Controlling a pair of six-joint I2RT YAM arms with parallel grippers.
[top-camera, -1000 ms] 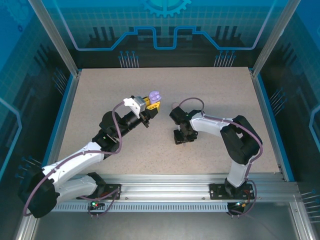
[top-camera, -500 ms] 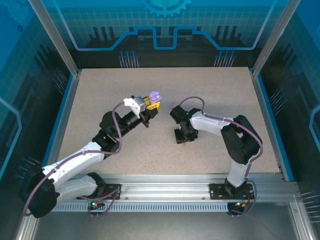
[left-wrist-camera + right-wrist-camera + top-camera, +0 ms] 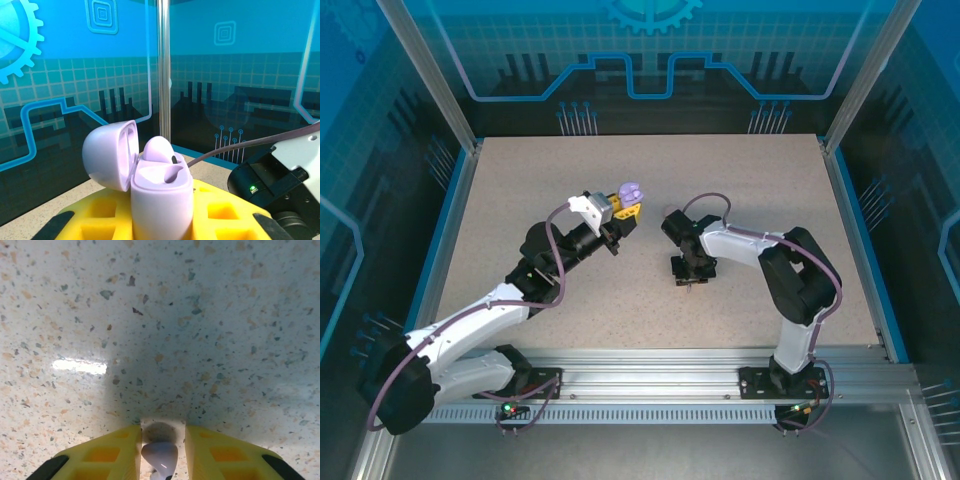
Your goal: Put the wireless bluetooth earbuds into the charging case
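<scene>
The left arm (image 3: 480,322) and right arm (image 3: 740,243) are clad in white shells between black joints; a purple cable (image 3: 551,245) is looped along each; the right gripper (image 3: 162,429) is fitted with yellow fingers (image 3: 105,455) cut with rectangular pockets (black-capped corners); a green light (image 3: 508,409) is lit at the left base.

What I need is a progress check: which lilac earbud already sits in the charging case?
The seated earbud, in the open charging case that the left gripper holds. The other earbud lies on the table between the fingers of the right gripper.
</scene>
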